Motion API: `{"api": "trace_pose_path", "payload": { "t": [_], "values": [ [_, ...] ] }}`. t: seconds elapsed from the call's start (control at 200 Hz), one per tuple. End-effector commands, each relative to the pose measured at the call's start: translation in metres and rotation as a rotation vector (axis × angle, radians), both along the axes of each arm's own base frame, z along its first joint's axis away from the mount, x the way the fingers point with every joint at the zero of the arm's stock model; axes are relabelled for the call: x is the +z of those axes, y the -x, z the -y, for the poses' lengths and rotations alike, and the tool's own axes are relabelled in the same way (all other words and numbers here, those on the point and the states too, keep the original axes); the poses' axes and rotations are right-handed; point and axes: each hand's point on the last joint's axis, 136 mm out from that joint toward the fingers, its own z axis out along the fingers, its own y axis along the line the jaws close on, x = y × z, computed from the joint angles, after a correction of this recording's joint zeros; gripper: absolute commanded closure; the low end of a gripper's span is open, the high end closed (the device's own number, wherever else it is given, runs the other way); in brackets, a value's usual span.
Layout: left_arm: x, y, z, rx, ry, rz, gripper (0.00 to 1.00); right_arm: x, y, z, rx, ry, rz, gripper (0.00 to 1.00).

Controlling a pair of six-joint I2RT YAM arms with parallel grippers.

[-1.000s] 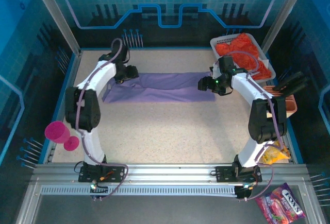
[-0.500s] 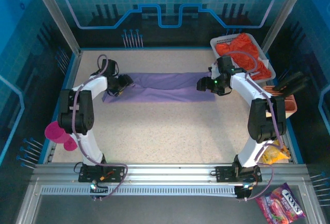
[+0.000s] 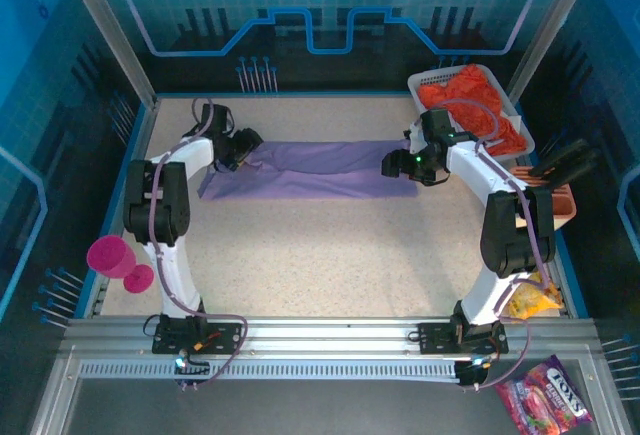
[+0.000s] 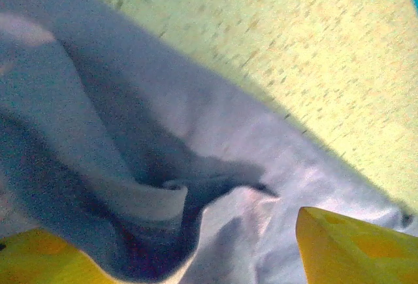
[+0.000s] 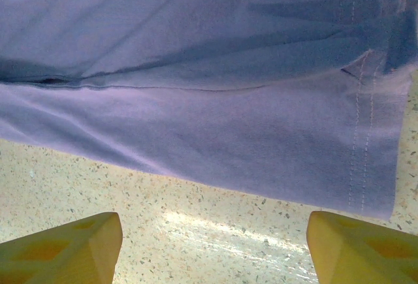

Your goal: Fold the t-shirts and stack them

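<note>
The lavender-purple t-shirt (image 3: 310,168) lies folded into a long strip across the far half of the table. My left gripper (image 3: 244,145) is at its left end. In the left wrist view that gripper (image 4: 189,245) stands open, its yellow fingers (image 4: 353,248) wide apart over rumpled purple cloth (image 4: 215,134) with a raised fold. My right gripper (image 3: 396,163) is at the strip's right end. It (image 5: 214,222) is open over bare table, with the stitched hem (image 5: 366,166) just ahead. The orange-red t-shirt (image 3: 470,95) sits crumpled in the white basket (image 3: 418,83) at the back right.
A pink cup (image 3: 112,255) lies at the table's left edge. An orange tray (image 3: 562,203) and a black object (image 3: 562,160) sit by the right edge. A yellow snack packet (image 3: 535,302) lies near the right arm's base, and a candy bag (image 3: 550,400) in front of the rail.
My left gripper dipped toward the near left over the shirt's end, then came back toward the far edge, lower down. My right gripper stayed still. Both stayed open.
</note>
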Motion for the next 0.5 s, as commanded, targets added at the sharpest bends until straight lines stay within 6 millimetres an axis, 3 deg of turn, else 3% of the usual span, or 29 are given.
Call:
{"api": "trace_pose_path", "payload": {
  "t": [0.0,0.29,0.495],
  "values": [
    [0.007,-0.018,-0.005,0.017,0.024,0.03,0.32,-0.003,0.008,-0.008,0.036,-0.001,-0.025,0.24],
    [-0.022,-0.034,-0.003,0.026,0.047,-0.031,0.33,-0.002,0.01,-0.007,0.037,0.006,-0.026,0.24],
    [-0.014,-0.027,-0.017,0.028,-0.024,-0.057,0.33,-0.001,0.012,-0.005,0.039,0.015,-0.025,0.25]
  ]
}}
